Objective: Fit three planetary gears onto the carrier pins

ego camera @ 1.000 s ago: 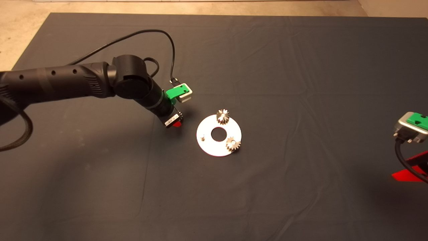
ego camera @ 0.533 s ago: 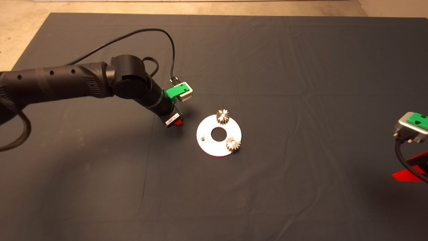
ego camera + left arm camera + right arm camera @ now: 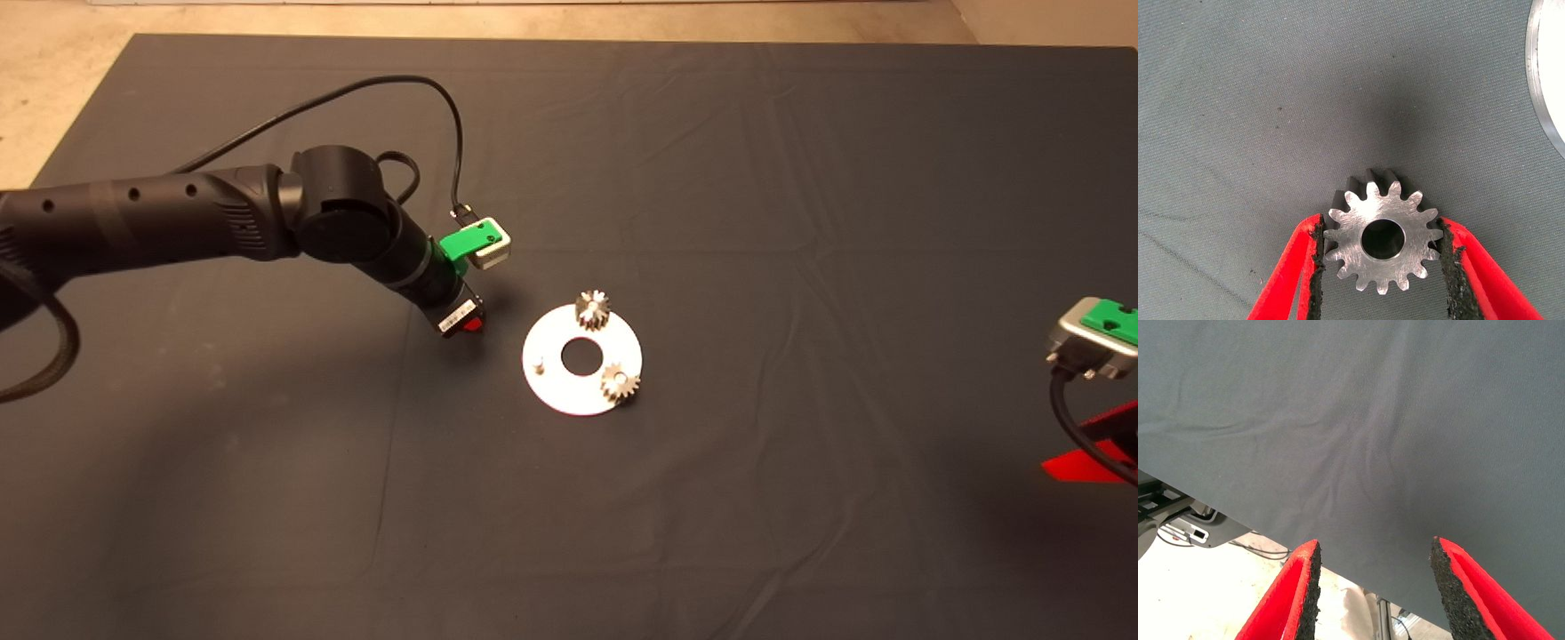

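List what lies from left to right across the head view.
Left arm → left gripper → bare pin → disc's central hole → near gear → right gripper parked at the right edge.

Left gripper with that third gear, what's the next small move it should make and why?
Probably lift and carry it over the bare pin. The left gripper has its pads against the third gear, just beside the disc. Two gears already sit on pins, so one post is left. The right gripper waits open at the mat's edge.
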You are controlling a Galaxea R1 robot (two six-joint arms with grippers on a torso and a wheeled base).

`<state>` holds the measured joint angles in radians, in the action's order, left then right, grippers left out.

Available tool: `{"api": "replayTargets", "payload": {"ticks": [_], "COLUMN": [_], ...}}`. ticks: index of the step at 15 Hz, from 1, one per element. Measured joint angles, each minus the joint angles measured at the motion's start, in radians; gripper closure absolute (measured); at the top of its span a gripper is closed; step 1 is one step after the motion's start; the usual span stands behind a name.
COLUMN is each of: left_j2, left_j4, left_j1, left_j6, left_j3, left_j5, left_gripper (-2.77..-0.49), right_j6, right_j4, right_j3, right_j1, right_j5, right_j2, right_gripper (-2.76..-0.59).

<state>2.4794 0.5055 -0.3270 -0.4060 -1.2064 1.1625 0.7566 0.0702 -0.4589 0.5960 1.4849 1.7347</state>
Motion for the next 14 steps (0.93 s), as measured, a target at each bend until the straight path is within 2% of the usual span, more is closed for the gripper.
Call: {"api": "replayTargets", "payload": {"ticks": [4, 9, 14], "left_j2": [-0.008, -0.035, -0.068], "left_j4": [0.001, 0.001, 0.002], "left_j1": [0.000, 0.000, 0.000], "left_j6": [0.000, -0.003, -0.020], "left_j3": [0.006, 0.054, 0.149], "left_j5": [-0.004, -0.004, 0.001], "left_gripper": [-0.91, -0.80, -0.61], "right_j6": [0.000, 0.000, 0.000], "right_j4": [0.000, 0.000, 0.000], "right_j3": [0.000, 0.000, 0.000], "right_j1": [0.000, 0.000, 0.000], "right_j5": [0.000, 0.000, 0.001], "right_j2": [0.000, 0.000, 0.000], "right_gripper": [-1.19, -1.19, -1.19]}}
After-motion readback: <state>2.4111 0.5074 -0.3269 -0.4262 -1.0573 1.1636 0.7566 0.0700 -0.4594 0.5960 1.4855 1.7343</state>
